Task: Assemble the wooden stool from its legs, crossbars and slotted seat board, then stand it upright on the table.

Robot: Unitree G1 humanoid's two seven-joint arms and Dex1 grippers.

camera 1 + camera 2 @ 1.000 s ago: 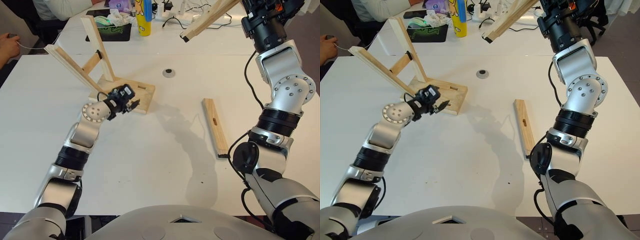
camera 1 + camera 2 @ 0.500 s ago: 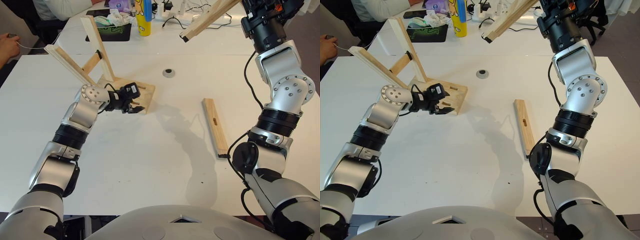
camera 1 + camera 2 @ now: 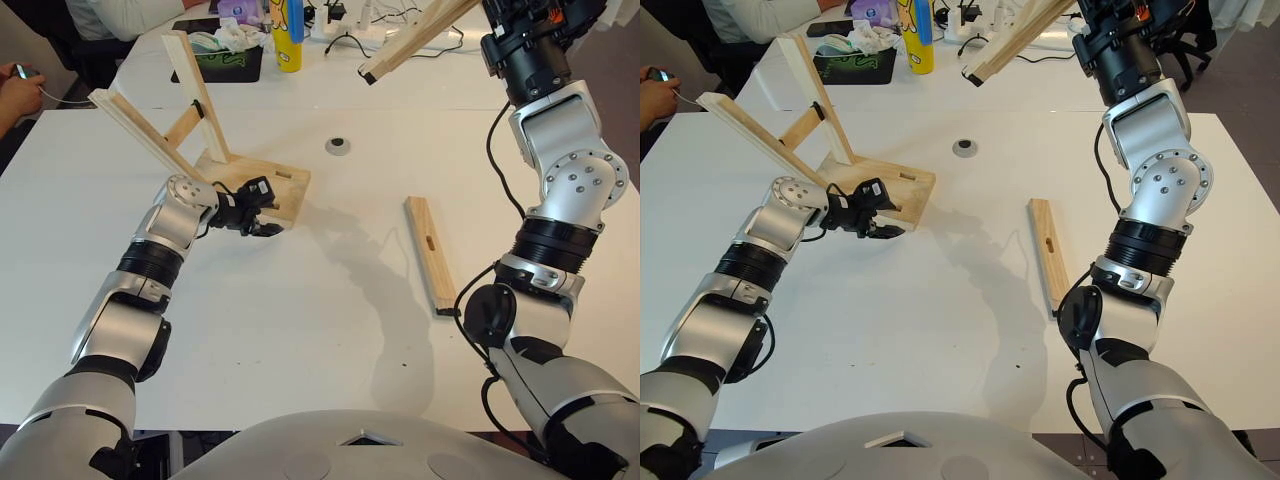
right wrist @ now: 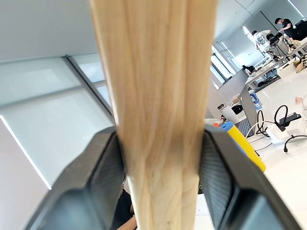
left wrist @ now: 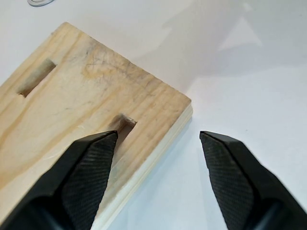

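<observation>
Seat board [image 3: 295,195] flat on surface [image 3: 300,330], far left. 2 fitted legs [image 3: 190,80] + 1 crossbar [image 3: 183,124] slant up from it.
Left claw [image 5: 158,138]: fingers apart, straddling board's corner edge.
Right claw [image 4: 160,182]: clamped on 1 raised leg [image 3: 410,40], high over far side.
1 slotted piece [image 3: 430,255] loose, centre-right.
Risk: corner-only grip lets board pivot and top-heavy legs tip it.

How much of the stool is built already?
Roughly halfway. Done: two legs joined by a crossbar are fitted into the seat board. In hand: the right gripper holds another leg, and the open left gripper sits at the board's corner. Left: the loose slotted piece on the table, then standing everything upright.
</observation>
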